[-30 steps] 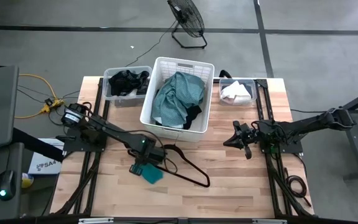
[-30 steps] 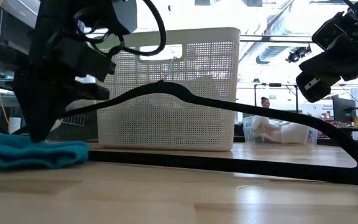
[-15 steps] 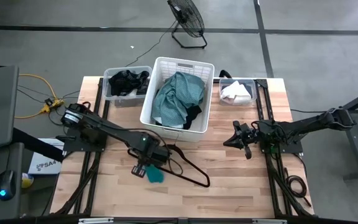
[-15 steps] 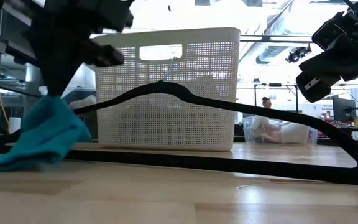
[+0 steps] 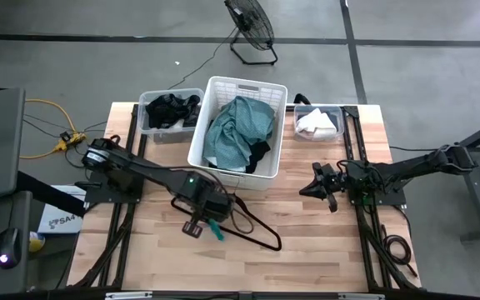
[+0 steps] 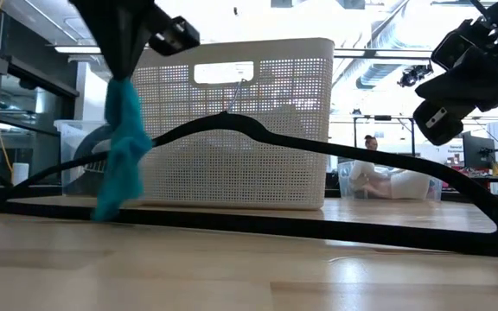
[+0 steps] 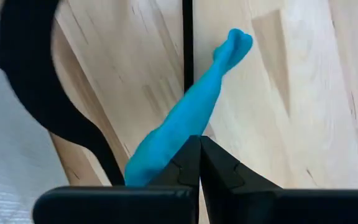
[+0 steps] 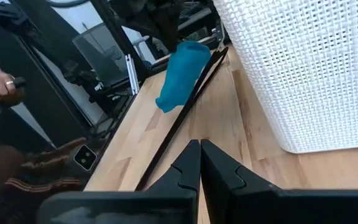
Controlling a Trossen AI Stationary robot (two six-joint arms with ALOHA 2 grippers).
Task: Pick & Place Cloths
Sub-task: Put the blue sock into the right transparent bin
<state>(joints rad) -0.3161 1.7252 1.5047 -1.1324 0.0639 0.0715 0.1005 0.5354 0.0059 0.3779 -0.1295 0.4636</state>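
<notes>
The left gripper, fingers pinched shut on the small teal cloth, dangles it limp and light just before the white basket; right gripper closed, empty.

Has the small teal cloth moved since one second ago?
Yes. The small teal cloth went up off the table: it now hangs from the left gripper in front of the white basket.

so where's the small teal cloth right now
The small teal cloth hangs from the shut left gripper, lifted off the table just in front of the white laundry basket, beside the black hanger.
</notes>
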